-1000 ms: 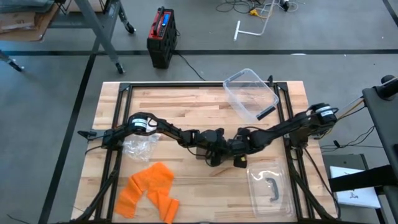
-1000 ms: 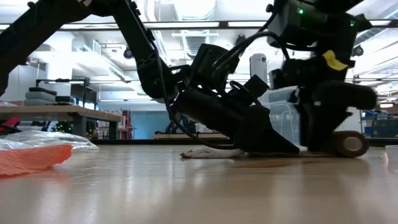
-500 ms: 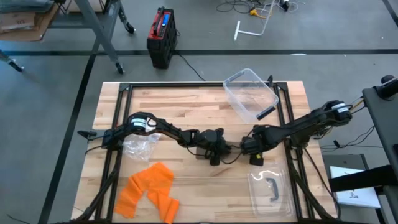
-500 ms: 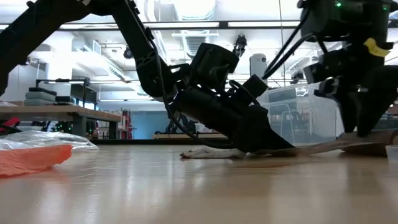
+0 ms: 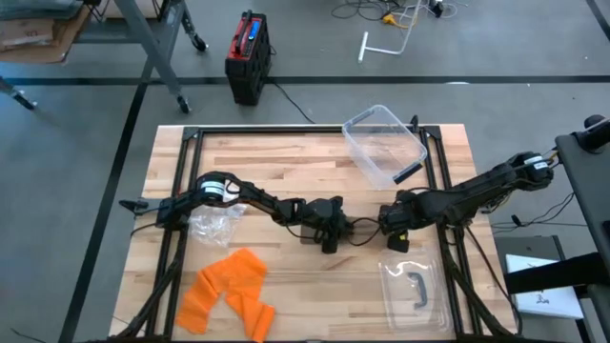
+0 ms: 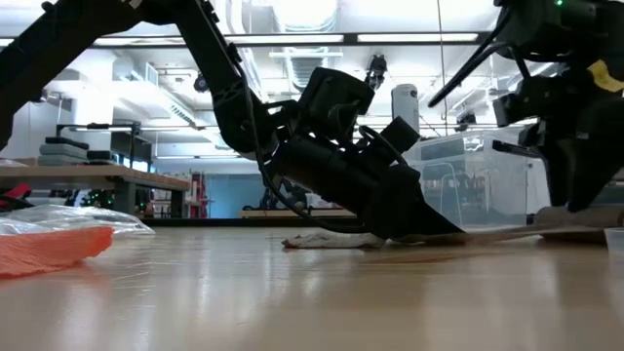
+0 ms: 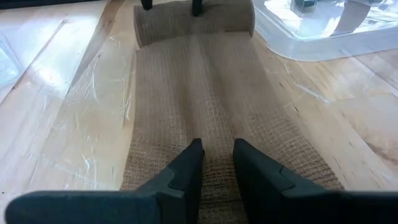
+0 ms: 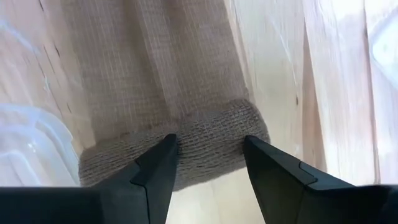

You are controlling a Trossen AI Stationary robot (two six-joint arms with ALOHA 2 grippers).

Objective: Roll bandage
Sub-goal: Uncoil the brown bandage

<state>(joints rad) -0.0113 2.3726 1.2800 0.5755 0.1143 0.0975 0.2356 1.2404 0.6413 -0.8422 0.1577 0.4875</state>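
A tan gauze bandage lies on the wooden table as a flat strip ending in a roll. My left gripper is at the table's middle, slanting down onto the strip's end away from the roll, its fingers nearly together. A pale tail of the bandage sticks out behind it. My right gripper stands open over the roll, pointing steeply down, its two tips spaced along the roll's length. Whether they touch the roll, I cannot tell. My left gripper bears on the strip near its end away from the roll. Its fingers slant down from the table's left and lie along the strip. A narrow ridge of the cloth runs in between the two tips. The strip lies flat on the table.
A clear plastic tub stands at the far right and its lid lies near the front right. Orange cloth and a crumpled clear bag lie at the left.
My right gripper has gone toward the table's right edge and risen a little. The roll has gone with it, away from my left gripper, and the flat strip between the two has grown longer.
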